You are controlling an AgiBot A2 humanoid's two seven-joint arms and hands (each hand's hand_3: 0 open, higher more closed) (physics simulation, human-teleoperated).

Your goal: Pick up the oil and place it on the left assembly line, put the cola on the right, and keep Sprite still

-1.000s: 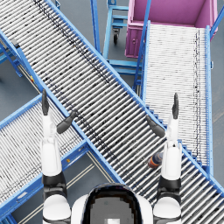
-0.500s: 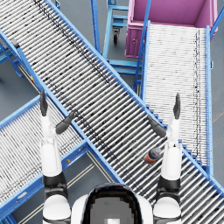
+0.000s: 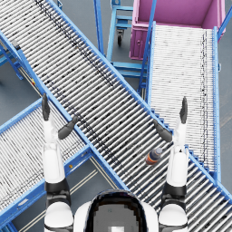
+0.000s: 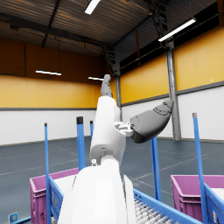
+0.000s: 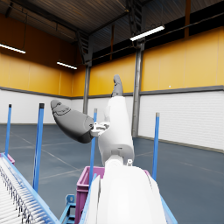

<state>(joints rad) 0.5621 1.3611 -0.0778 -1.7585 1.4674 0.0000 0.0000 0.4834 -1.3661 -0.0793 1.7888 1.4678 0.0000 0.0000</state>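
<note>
Bottle (image 3: 154, 156): one item, standing upright on the centre line (image 3: 95, 95) at 5 o'clock in the head view, just beside the right forearm at its 9 o'clock. Dark body, red-orange end (label too small to read; oil, cola or Sprite cannot be told).

Left hand (image 3: 49, 127): raised, fingers spread, holding nothing; over the edge between the centre line and the left line (image 3: 22, 149), at 8 o'clock.

Right hand (image 3: 179, 131): raised, fingers spread, empty; at 4 o'clock, near the edge of the right line (image 3: 181, 68). Both wrist views show only hall and bins, no bottle.

Bin (image 3: 181, 11): pink, at 1 o'clock, at the far end of the right line.

Step in hand, by judgement: identify the bottle, then reach. The right hand is nearest; it should come down over the upright bottle, fingers either side, and aim slightly toward 11 o'clock (the bottle looks to be travelling). If it proves to be Sprite, leave it alone.

Change from earlier frames: the bottle is further toward 11 o'clock along the rollers; both hands are unmoved.
</note>
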